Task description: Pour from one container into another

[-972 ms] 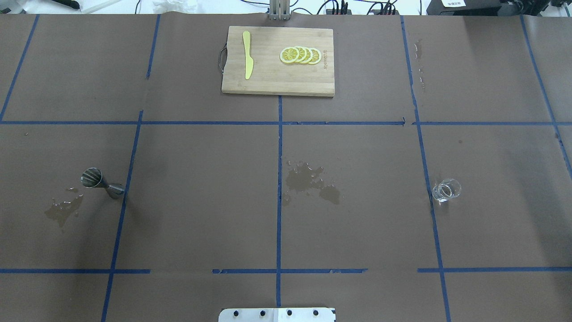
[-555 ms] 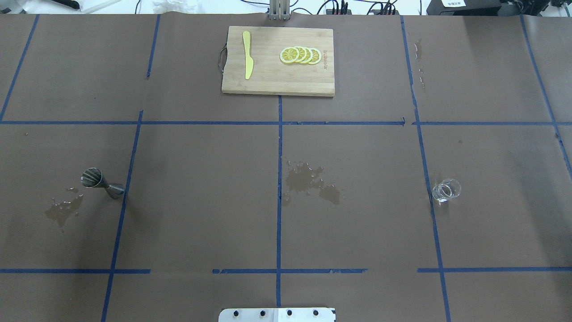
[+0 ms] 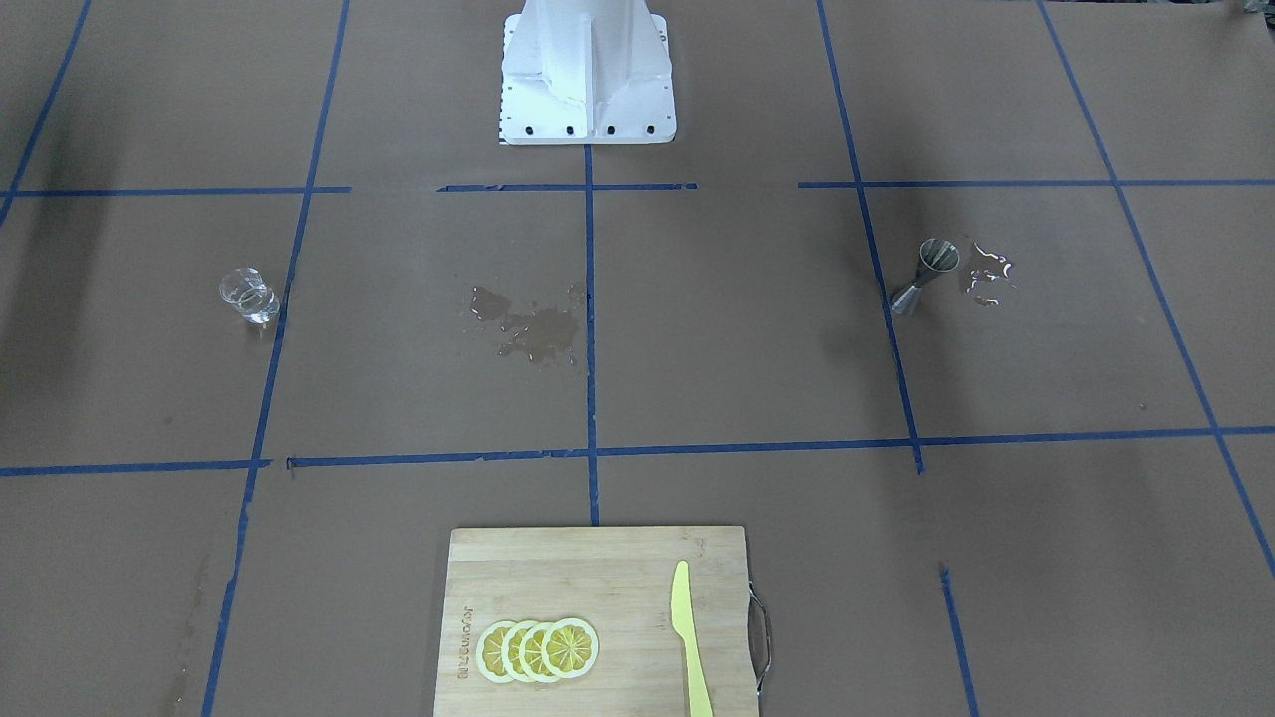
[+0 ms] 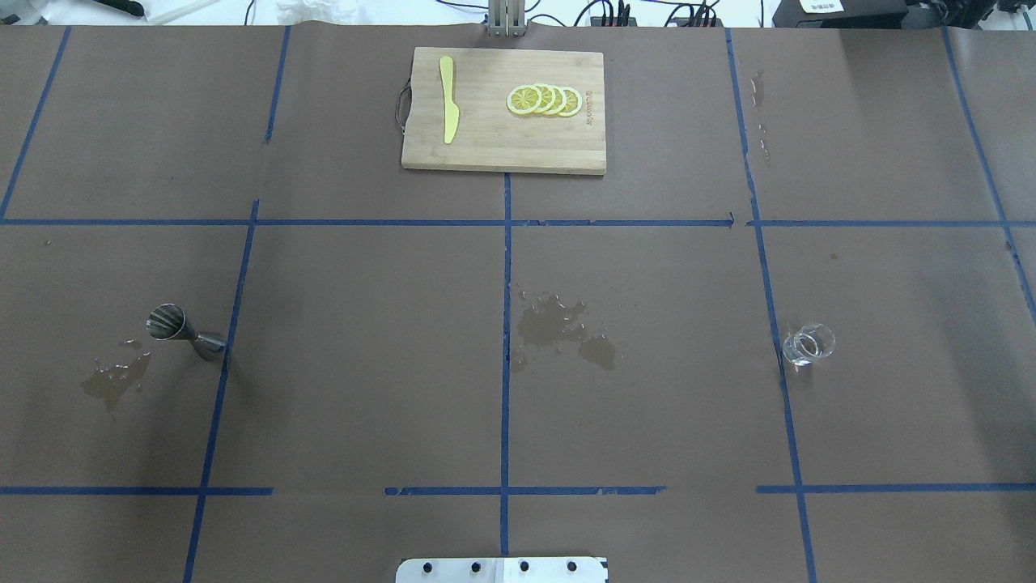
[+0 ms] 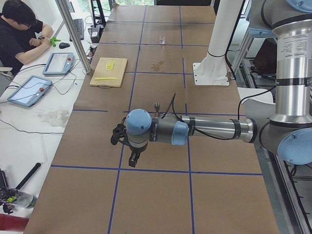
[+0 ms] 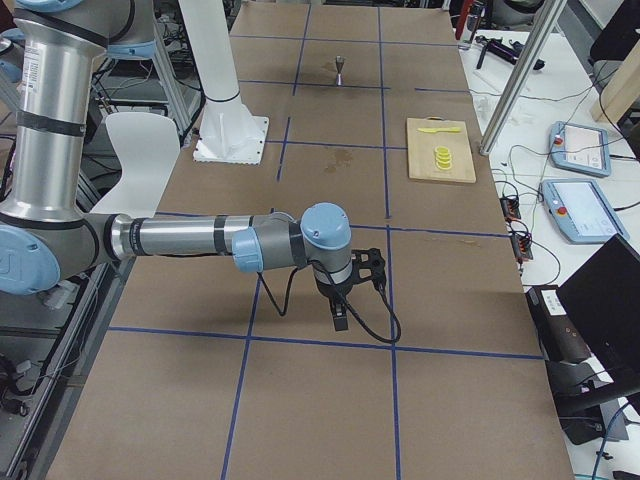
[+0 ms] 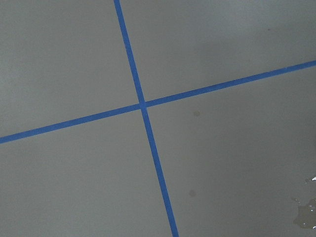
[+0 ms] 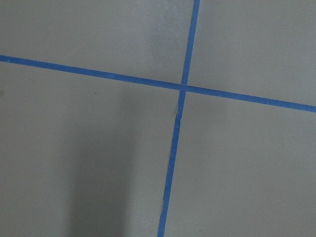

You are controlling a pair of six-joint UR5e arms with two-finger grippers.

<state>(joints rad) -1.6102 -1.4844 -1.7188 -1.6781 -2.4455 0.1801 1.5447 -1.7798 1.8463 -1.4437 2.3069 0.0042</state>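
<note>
The small clear glass beaker [image 4: 808,343] stands upright on the brown papered surface [image 4: 647,283], on the robot's right side and just beside a blue tape line [image 4: 769,308]. The shiny steel hourglass jigger [image 4: 184,331] stands well apart on the left, near a wet patch [image 4: 113,380]. The left hand [image 5: 118,136] and right hand [image 6: 371,268] hang above the surface; both are fully open.

Brown table paper [image 4: 364,324] gridded in blue tape [image 4: 506,324]; yellow knife [image 4: 448,109], seemingly plastic.
</note>
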